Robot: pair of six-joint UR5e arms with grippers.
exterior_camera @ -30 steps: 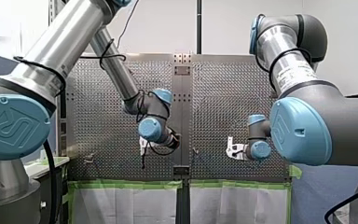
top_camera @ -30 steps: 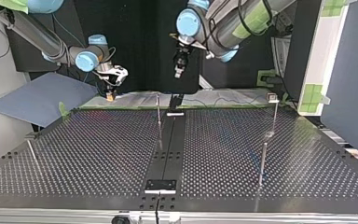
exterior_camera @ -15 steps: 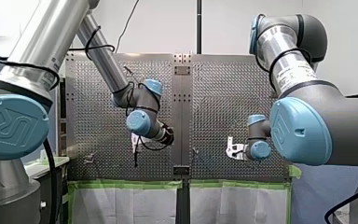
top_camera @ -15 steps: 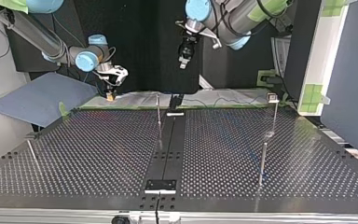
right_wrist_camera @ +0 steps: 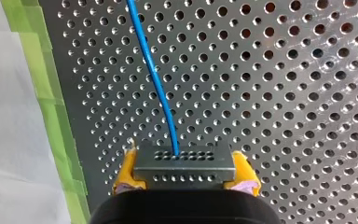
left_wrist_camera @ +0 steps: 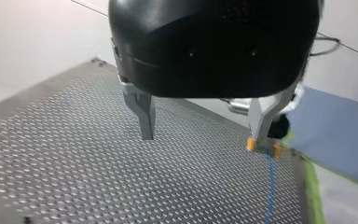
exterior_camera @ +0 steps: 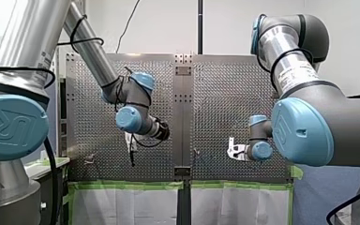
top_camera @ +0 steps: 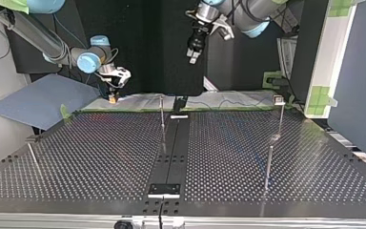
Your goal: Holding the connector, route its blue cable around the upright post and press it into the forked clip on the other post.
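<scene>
Front view: my left fingers [exterior_camera: 131, 146] hang over the worktop [exterior_camera: 225, 93], left of its middle seam. My right fingers [exterior_camera: 233, 151] sit low by the near edge, well apart from them. I cannot read either grip from here.

Top view: my right fingers [top_camera: 112, 98] are at the far edge on the view's left, just over the green tape [top_camera: 71, 110]. My left fingers [top_camera: 192, 56] hang high above the worktop, further right. A thin upright post [top_camera: 162, 114] stands beside the centre strip. A second post [top_camera: 281, 119] at the view's right carries a small head that I take for the forked clip [top_camera: 278, 99]. The cable is too thin to trace here.

Left wrist view: my left fingers are spread wide with nothing between them. Beyond them, the blue cable [left_wrist_camera: 270, 186] runs away from my right arm's yellow pads [left_wrist_camera: 251, 144].

Right wrist view: the connector [right_wrist_camera: 184, 158] is clenched between my yellow pads [right_wrist_camera: 127, 169]. Its cable leaves the front face and curves ahead across the holes.

I judge routing has not begun, since the connector is well short of the post. To do the step well I should keep the clamp firm and carry the connector low. I should swing wide around the post so the cable wraps its shaft instead of slipping over the top, with light tension on it. My left arm should stay out of the cable's path
</scene>
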